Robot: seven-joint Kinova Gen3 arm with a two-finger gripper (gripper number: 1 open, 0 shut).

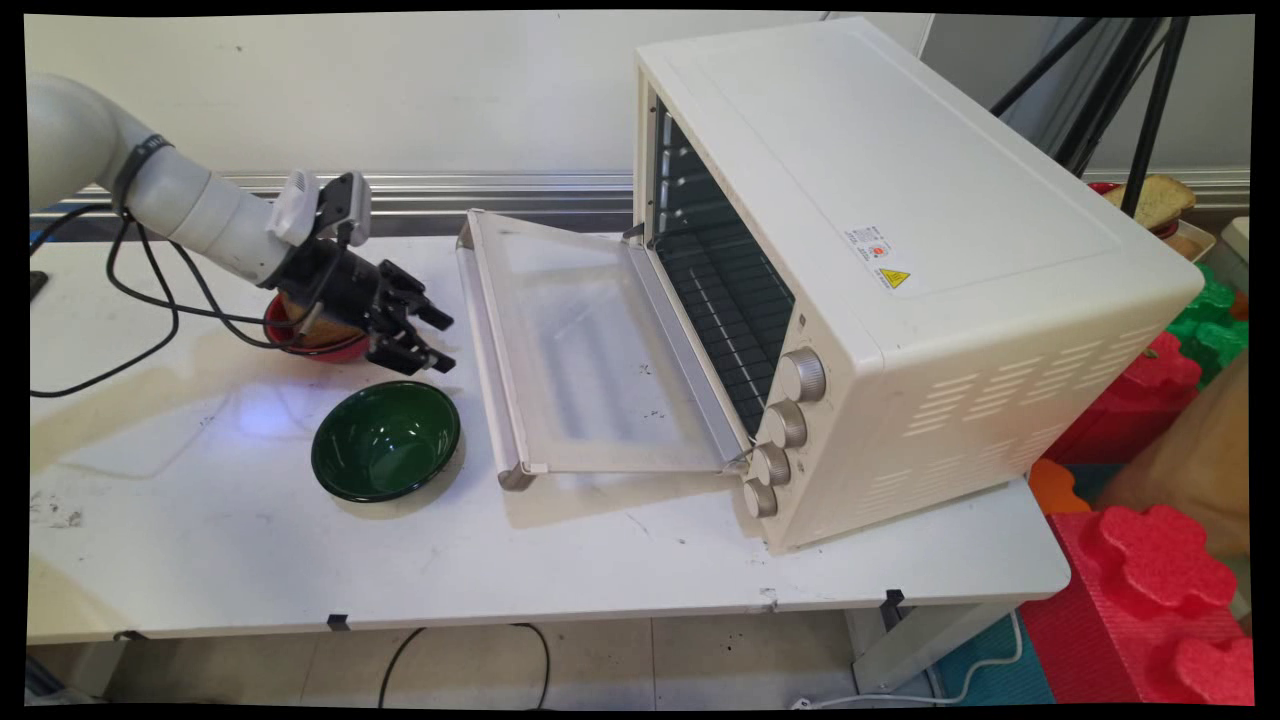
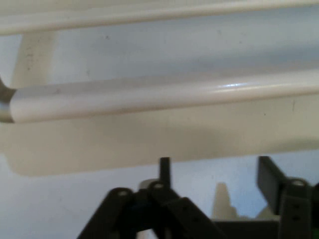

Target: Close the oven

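Note:
My black gripper hangs open and empty just above the table, pointing at the cream toaster oven. The oven's glass door lies folded down flat. Its handle bar is a short gap to the right of my fingertips. In the hand view the handle bar runs across the picture beyond the two fingers, with my gripper apart from it. A red bowl with something brown inside sits under my wrist, mostly hidden. A dark green empty bowl stands just in front of the gripper.
Black cables trail over the table's left part. Red and green foam blocks are stacked off the table's right end. A bread slice lies at the back right beside black tripod legs.

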